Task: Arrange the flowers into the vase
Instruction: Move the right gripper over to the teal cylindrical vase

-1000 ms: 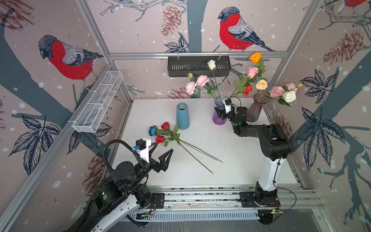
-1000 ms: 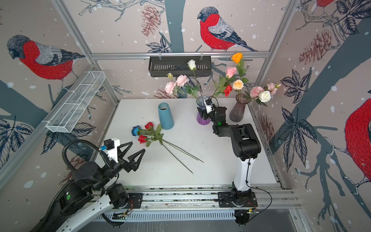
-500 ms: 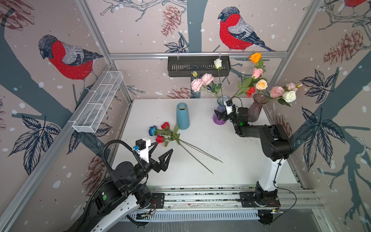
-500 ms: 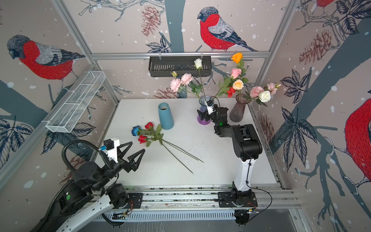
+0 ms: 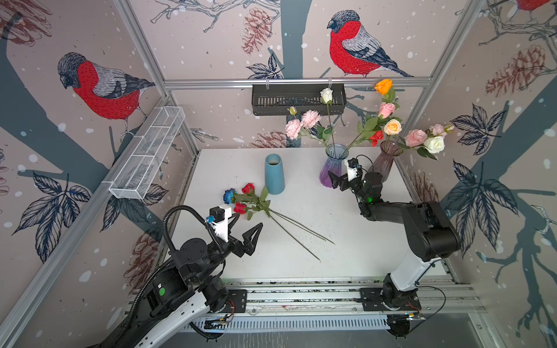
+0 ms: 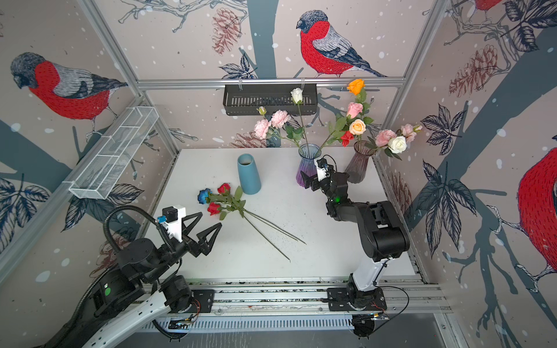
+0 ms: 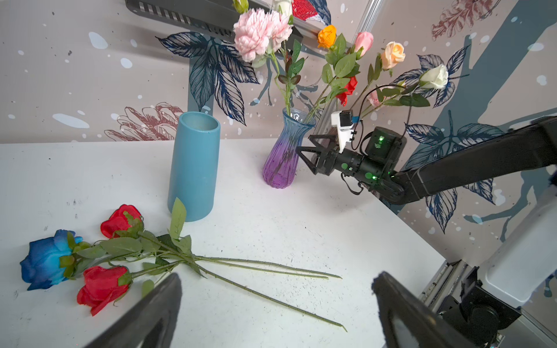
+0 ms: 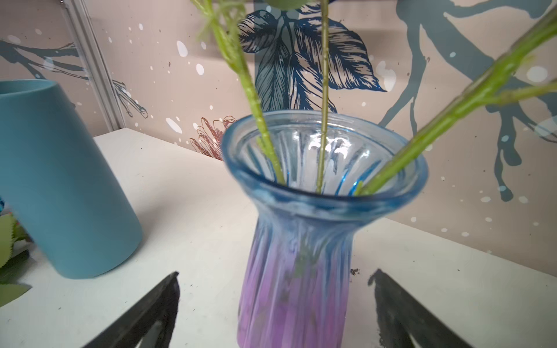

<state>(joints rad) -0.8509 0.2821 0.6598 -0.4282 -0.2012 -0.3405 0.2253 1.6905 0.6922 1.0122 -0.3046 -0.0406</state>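
Across the matte white table (image 5: pixel 346 241), a tapered blue vase (image 5: pixel 274 176) stands upright; ribbed glass vase (image 5: pixel 331 170), blue fading purple, holds thin green stems (image 8: pixel 324 90); three flowers (image 7: pixel 180 244) lie flat nearby; left gripper (image 5: pixel 248 220) spread wide, empty, near their heads; right gripper (image 7: pixel 304 144) gaping, empty, beside the glass.

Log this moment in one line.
left end effector open | right end effector open by purple vase | three flowers on table | blue vase empty

Both top views look steeply down on the table (image 5: pixel 313 205); both nearer wrist views share the purple vase (image 8: pixel 297 271).
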